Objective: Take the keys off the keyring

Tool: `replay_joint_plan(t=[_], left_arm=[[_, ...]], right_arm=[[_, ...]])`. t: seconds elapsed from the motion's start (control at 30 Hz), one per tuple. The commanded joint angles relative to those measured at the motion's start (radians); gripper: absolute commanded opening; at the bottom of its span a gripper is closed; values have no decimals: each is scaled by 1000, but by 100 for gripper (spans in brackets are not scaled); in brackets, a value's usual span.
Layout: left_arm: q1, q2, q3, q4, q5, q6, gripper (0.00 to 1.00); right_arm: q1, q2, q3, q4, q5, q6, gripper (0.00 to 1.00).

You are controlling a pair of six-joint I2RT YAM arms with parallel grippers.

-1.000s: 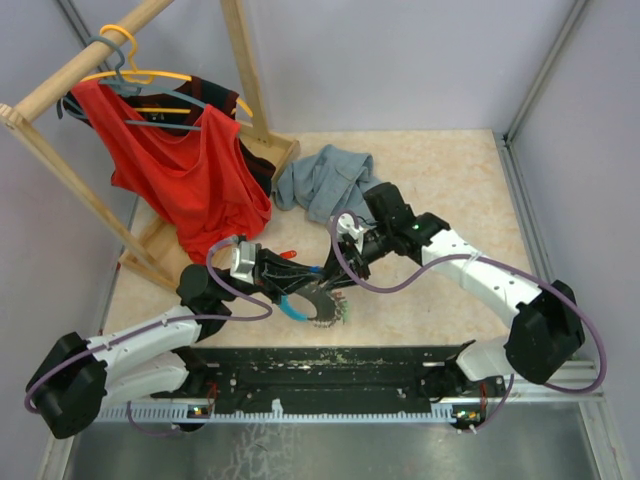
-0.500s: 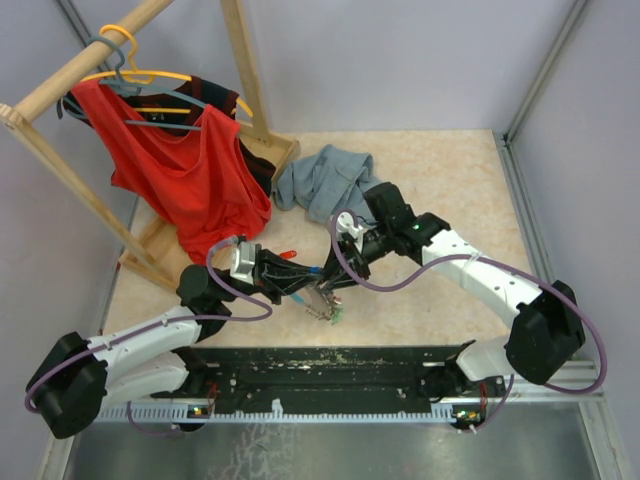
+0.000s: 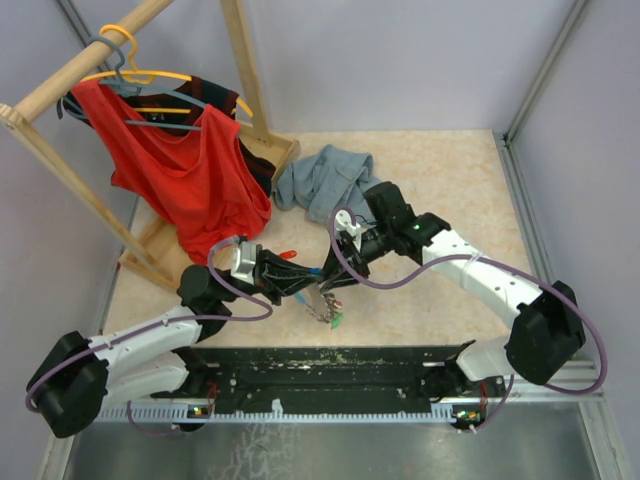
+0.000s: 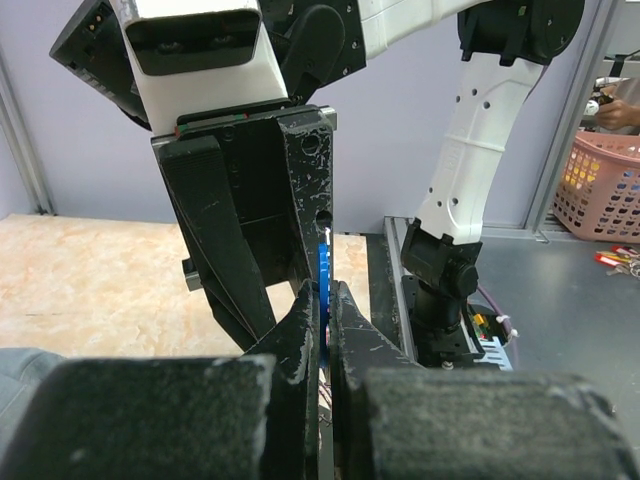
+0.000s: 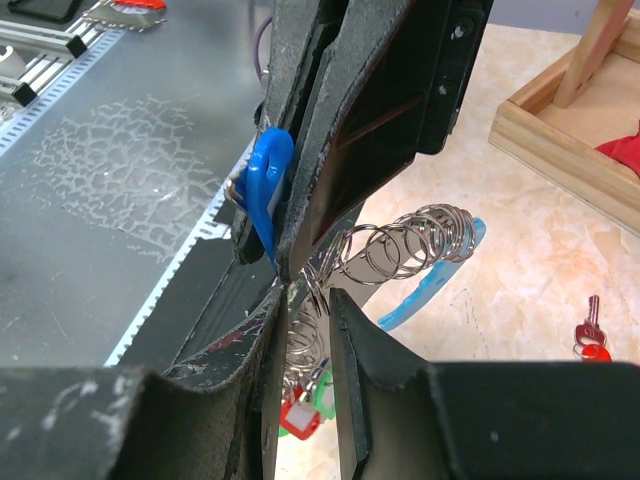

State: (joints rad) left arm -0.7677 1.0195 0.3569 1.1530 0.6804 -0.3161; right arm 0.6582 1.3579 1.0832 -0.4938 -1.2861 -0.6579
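Fingers: left gripper (image 4: 322, 302) clamps blue key (image 4: 323, 270), right gripper (image 5: 306, 308) pinches keyring chain (image 5: 400, 245); pulling apart may slip the chain.

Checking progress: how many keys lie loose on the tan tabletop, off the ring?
1: a red-headed key on the table, just beyond the left end effector. The other keys hang from the keyring; more loose ones may be hidden.

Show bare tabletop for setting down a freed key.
Free: table's far right, between grey-blue cloth and right arm; also the near patch between that arm and the black rail. Crowded: centre, where left gripper and right gripper meet at the keys.
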Motion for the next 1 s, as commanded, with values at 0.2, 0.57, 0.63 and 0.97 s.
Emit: replay_joint_plan(t=[0.2,0.57,0.63,0.97], left_arm=[[1,12,-1,91,15,-24,0],[0,4,-7,89,10,-18,0],[1,0,-9,85,7,-16,0],[1,-29,-13,57,-1,-1,0]], right_arm=[[1,-45,49,50,-13,15,22],[0,-43,46,52,-14,16,10],[0,-42,46,53,-14,17,7],[1,-43,47,45,-13,8,0]])
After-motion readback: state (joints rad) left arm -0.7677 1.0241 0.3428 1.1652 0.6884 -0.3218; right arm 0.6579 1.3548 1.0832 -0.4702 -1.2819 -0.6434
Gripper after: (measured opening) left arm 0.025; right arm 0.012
